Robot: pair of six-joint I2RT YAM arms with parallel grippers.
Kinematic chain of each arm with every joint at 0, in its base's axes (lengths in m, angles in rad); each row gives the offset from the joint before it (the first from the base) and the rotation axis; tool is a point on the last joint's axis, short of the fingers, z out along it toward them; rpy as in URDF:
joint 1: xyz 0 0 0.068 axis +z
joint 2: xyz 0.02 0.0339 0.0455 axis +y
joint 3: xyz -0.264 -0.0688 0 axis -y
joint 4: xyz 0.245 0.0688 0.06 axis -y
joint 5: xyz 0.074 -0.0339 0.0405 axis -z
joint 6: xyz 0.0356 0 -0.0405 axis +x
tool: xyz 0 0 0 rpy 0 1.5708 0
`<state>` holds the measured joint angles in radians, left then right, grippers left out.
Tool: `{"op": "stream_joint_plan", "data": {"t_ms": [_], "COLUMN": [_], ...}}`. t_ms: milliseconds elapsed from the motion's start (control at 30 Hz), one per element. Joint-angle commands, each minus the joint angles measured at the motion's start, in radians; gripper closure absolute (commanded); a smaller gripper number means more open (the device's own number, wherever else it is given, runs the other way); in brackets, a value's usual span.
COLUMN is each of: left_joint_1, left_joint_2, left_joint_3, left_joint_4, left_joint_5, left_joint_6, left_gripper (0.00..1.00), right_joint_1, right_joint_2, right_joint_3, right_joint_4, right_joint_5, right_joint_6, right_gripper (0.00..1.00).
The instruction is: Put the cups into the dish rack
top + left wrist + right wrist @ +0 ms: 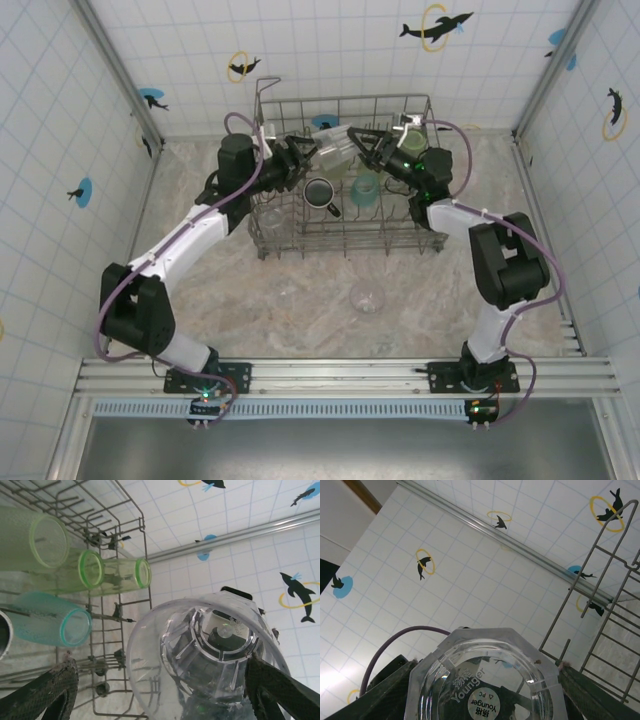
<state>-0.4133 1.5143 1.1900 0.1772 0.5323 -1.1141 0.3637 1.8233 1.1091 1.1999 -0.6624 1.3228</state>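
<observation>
A clear cup (335, 150) hangs on its side over the back of the dish rack (345, 243), between my two grippers. My right gripper (362, 143) is shut on its octagonal base (485, 680), a finger pressed to each side. My left gripper (308, 152) stands wide open around the cup's mouth (200, 660), its left finger (47, 695) well away from the rim. Standing upside down in the rack are a pale green cup (35, 540), two green cups (87, 570) and a teal cup (50, 625). A dark mug (320, 192) sits in the rack too.
Another clear cup (367, 297) lies on the marble table in front of the rack. The rack's tall wire sides (615, 605) rise close beside the right gripper. Tiled walls with dolphin stickers enclose the table on three sides.
</observation>
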Motion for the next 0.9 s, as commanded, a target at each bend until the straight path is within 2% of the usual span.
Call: {"op": "stream_joint_plan", "data": {"t_ms": [0, 100, 400, 667, 867], "left_joint_1": [0.010, 0.047, 0.186, 0.244, 0.301], "left_joint_2": [-0.049, -0.062, -0.138, -0.167, -0.144], "left_joint_3": [0.057, 0.106, 0.135, 0.177, 0.125], "left_joint_4": [-0.094, -0.180, -0.303, -0.473, -0.492], "left_joint_5": [-0.054, -0.066, -0.110, -0.347, -0.431], "left_joint_6": [0.113, 0.170, 0.283, 0.494, 0.562], "left_gripper": [0.10, 0.08, 0.03, 0.03, 0.03], "right_joint_1": [-0.007, -0.011, -0.006, 0.041, 0.103], "right_joint_2": [-0.060, -0.064, -0.067, -0.068, -0.043], "right_joint_3": [0.005, 0.023, 0.076, 0.182, 0.292], "right_joint_4": [-0.067, -0.128, -0.259, -0.506, -0.709], "right_joint_5": [0.016, 0.015, 0.033, 0.071, 0.130], "right_joint_6": [-0.087, -0.119, -0.204, -0.415, -0.596], "right_gripper": [0.60, 0.60, 0.60, 0.61, 0.61]}}
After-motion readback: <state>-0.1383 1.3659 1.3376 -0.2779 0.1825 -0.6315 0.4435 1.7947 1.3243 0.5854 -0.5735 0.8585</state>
